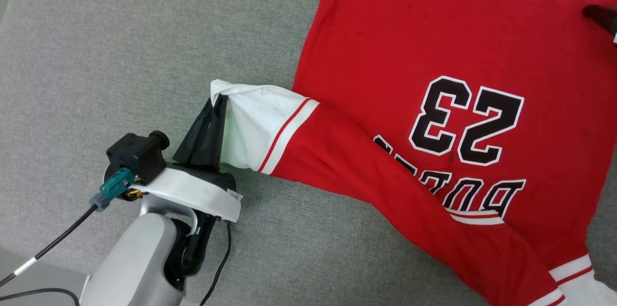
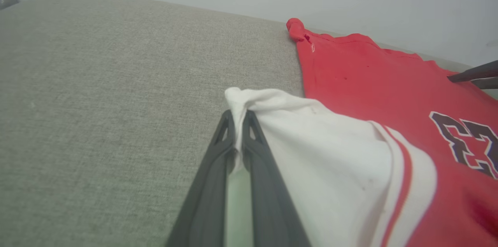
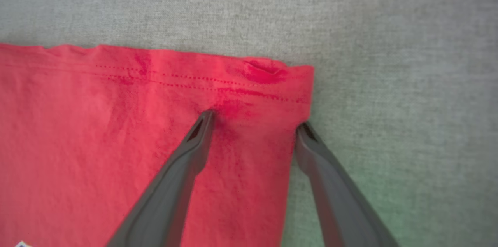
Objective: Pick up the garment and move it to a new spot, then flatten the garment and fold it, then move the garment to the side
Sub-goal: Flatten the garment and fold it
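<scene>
You had the left tool [image 1: 218,103] pressed together on a tuck of the garment [image 1: 409,41] — white cloth bunched right at its fingertips, with the striped trim [image 1: 288,135] just to that tool's right. From there a red band of the garment ran away from the tool and lay across the rest, which was spread on the grey upholstered surface [image 1: 120,31] with its number [image 1: 465,120] facing up. Your right tool [image 3: 256,120] was spread wide at a hem corner well apart from the left tool, holding nothing: one finger was over red cloth just short of the stitched hem [image 3: 175,76], the other past the side edge over bare upholstery. I judged the cloth light, soft and limp; it would sag and fold wherever you left it unsupported, and would likely drag on that rough weave rather than slide. It did not look fragile, so a firm pinch suited it. The doubled hem and the trim looked the best places to bite — corners especially. I could not tell how many layers the left tool had caught, nor whether the right tool's tips touched the cloth. The lettering [image 1: 482,190] beside the number was partly covered by the band, and the garment ran out of the head view on the right tool's side.
</scene>
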Robot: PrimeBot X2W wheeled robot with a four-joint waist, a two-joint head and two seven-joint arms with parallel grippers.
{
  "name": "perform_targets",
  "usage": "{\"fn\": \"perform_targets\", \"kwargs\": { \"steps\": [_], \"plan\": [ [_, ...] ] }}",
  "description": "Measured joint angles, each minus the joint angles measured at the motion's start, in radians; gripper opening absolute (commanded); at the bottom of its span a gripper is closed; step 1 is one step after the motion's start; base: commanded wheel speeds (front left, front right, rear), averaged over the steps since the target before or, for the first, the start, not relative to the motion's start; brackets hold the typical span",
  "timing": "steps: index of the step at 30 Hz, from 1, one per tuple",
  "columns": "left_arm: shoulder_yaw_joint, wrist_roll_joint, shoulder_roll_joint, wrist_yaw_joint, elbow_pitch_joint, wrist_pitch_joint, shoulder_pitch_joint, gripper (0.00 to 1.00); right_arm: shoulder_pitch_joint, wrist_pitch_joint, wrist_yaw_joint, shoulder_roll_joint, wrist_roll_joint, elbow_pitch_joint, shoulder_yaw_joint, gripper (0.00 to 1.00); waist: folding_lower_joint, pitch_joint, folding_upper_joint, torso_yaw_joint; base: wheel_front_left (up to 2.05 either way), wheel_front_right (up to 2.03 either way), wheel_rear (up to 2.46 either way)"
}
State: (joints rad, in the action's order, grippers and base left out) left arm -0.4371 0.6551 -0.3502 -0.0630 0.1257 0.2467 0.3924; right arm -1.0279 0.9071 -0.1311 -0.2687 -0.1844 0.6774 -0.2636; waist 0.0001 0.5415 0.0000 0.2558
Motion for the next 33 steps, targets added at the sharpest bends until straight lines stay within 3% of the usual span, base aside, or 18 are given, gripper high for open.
{"fn": "perform_targets", "kwargs": {
  "steps": [1, 2, 3, 12, 19, 27, 33],
  "plan": [
    [-0.001, 0.0, 0.004, 0.002, 0.006, 0.0, 0.003, 0.0, 0.0, 0.011, 0.0, 0.0, 0.005, 0.008, -0.004, 0.36, 0.0, -0.004, 0.0, 0.001, 0.0, 0.0, 0.0],
    [-0.002, 0.0, 0.007, 0.005, 0.011, 0.002, 0.003, 0.0, 0.0, 0.018, 0.0, 0.001, 0.009, 0.013, -0.003, 0.1, 0.0, -0.01, 0.0, 0.001, 0.0, 0.0, 0.0],
    [-0.003, 0.001, 0.007, 0.008, 0.017, 0.003, 0.003, 0.0, 0.002, 0.018, 0.0, 0.003, 0.01, 0.019, -0.003, 0.0, 0.0, -0.015, 0.0, 0.002, 0.0, 0.0, 0.0],
    [-0.011, 0.01, 0.001, 0.014, 0.074, -0.002, -0.011, 0.0, 0.069, -0.045, 0.0, -0.011, -0.007, 0.042, 0.03, 0.0, 0.0001, -0.108, 0.0, -0.002, 0.0, 0.0, 0.0],
    [-0.003, 0.029, -0.032, -0.018, 0.087, -0.023, -0.111, 0.0, 0.165, -0.091, 0.0, -0.086, -0.078, -0.037, 0.121, 0.0, -0.0001, -0.243, 0.0, -0.026, 0.0, 0.0, 0.0],
    [0.039, 0.073, -0.078, -0.078, 0.075, -0.039, -0.259, 0.0, 0.448, -0.05, 0.0, -0.157, -0.165, -0.224, 0.168, 0.0, -0.0003, -0.399, 0.0, -0.097, 0.0, 0.0, 0.0],
    [0.056, 0.093, -0.086, -0.118, 0.044, -0.051, -0.336, 0.0, 0.776, 0.021, 0.0, -0.136, -0.195, -0.389, 0.138, 0.0, -0.0004, -0.478, 0.0, -0.176, 0.0, 0.0, 0.0]
  ]
}}
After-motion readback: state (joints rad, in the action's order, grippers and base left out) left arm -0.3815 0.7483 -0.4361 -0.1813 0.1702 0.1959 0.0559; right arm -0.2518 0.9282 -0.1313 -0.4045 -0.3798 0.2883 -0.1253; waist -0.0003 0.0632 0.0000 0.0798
